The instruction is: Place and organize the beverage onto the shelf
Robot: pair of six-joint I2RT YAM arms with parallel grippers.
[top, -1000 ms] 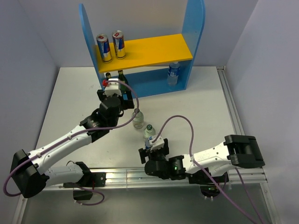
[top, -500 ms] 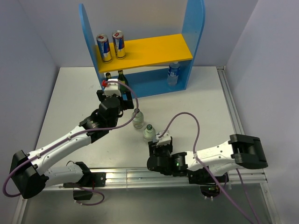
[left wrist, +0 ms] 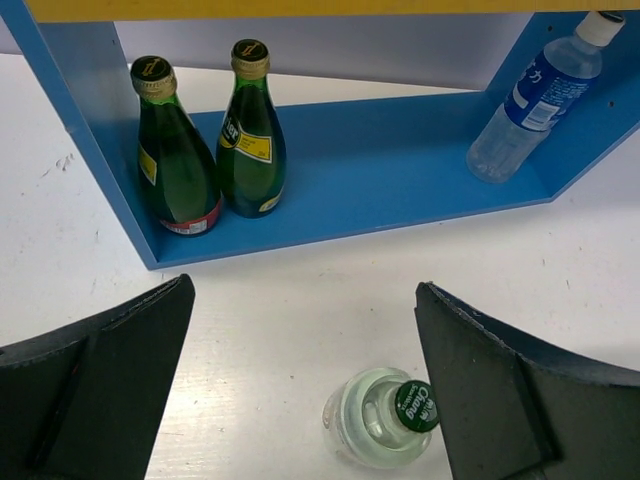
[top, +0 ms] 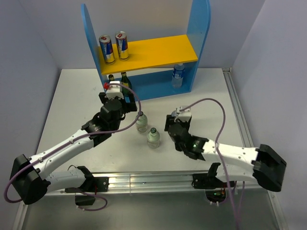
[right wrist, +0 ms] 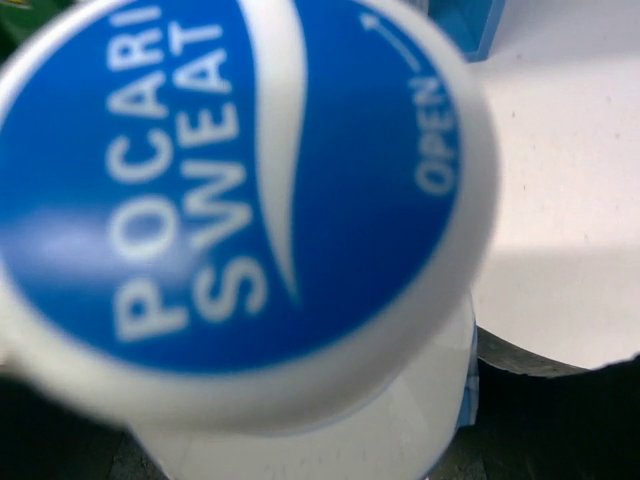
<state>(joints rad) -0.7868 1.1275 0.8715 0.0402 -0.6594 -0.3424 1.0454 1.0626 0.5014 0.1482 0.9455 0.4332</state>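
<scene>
White table [top: 72, 96], shelf [top: 199, 28] at 12 o'clock; right gripper [top: 172, 125] clenched on water bottle [right wrist: 230, 180], mid-table; left gripper [left wrist: 305, 385] released; risk: careless swing clips green bottle [top: 152, 137] at 8 o'clock, toppling it.

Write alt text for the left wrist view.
The open left gripper frames a pale-green bottle standing on the white table. Beyond it, the shelf holds two dark green bottles at left and a blue-labelled water bottle at right.
</scene>
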